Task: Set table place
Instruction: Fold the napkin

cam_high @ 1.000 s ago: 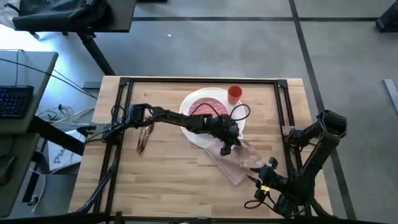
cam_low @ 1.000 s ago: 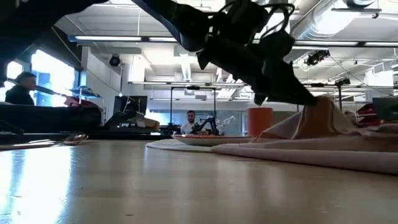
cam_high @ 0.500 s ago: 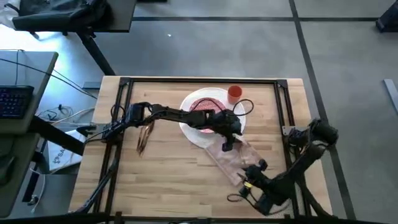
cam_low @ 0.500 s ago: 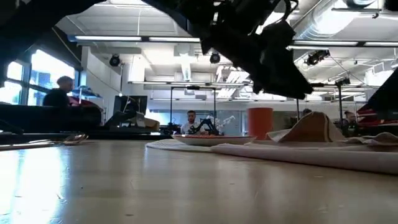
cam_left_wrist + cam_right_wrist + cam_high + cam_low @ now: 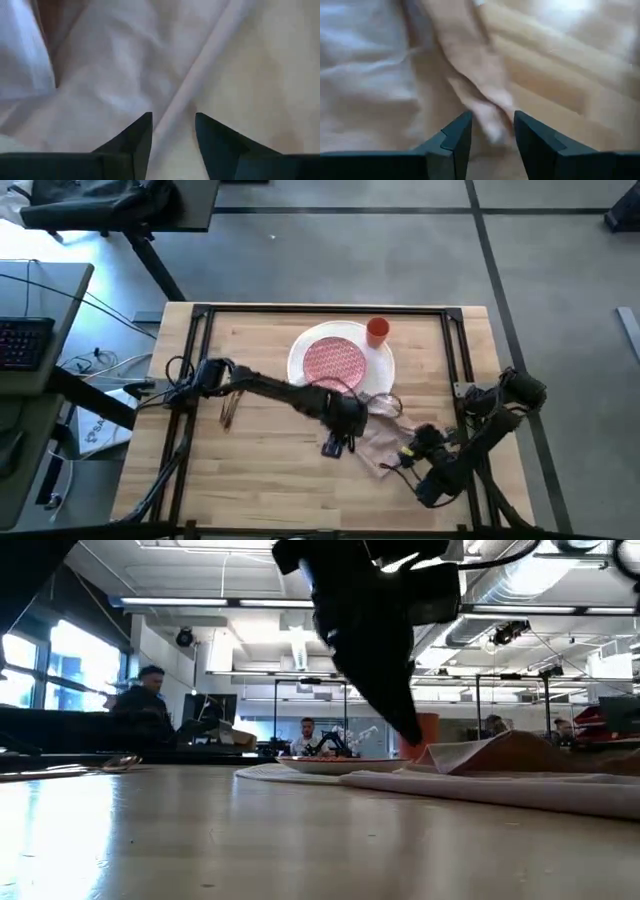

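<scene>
Straddling napkin [image 5: 378, 442] edges | left gripper [image 5: 335, 444] parted, empty, at 9 o'clock end | right gripper [image 5: 412, 455] parted, empty, at 3 o'clock end

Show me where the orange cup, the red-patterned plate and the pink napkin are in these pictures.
orange cup [image 5: 377, 331]: high view, on its rim and body.
red-patterned plate [image 5: 334, 361]: high view, on its patterned middle.
pink napkin [image 5: 383, 443]: high view, on the bare cloth between both grippers.
</scene>
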Robot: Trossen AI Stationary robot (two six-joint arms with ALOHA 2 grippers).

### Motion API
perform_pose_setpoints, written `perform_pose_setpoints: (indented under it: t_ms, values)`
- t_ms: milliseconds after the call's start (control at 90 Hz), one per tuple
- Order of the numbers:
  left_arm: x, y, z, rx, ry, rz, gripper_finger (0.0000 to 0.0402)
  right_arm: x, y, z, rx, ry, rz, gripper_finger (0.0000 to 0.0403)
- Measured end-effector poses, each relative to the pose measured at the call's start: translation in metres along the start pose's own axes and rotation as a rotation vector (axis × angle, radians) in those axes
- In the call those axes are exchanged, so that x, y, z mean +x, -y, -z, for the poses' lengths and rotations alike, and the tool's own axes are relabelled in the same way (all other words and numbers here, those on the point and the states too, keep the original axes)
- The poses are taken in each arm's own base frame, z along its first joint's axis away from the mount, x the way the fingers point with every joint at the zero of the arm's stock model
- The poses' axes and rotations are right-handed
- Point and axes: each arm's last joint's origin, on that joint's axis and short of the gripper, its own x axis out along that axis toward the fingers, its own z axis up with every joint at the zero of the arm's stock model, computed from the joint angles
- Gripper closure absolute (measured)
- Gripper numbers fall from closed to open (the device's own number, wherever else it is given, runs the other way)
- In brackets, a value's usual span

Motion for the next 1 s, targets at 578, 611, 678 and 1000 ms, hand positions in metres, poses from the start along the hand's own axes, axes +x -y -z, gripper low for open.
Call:
perform_pose_setpoints:
  t_ms: [578,611,678,1000]
  values:
    - [0.027,0.004,0.029,-0.153,-0.058,0.131,0.0278,0.025,-0.067,0.03,-0.102,-0.015,-0.59,0.0274]
    - [0.028,0.009,0.032,-0.17,-0.065,0.161,0.0278,0.025,-0.072,0.031,-0.131,-0.035,-0.618,0.0274]
    - [0.03,0.028,0.039,-0.18,-0.097,0.223,0.0278,0.02,-0.082,0.034,-0.204,-0.072,-0.716,0.0274]
    - [-0.021,0.122,0.031,-0.196,-0.024,0.167,0.0278,-0.036,-0.064,0.029,-0.413,-0.038,-0.932,0.0274]
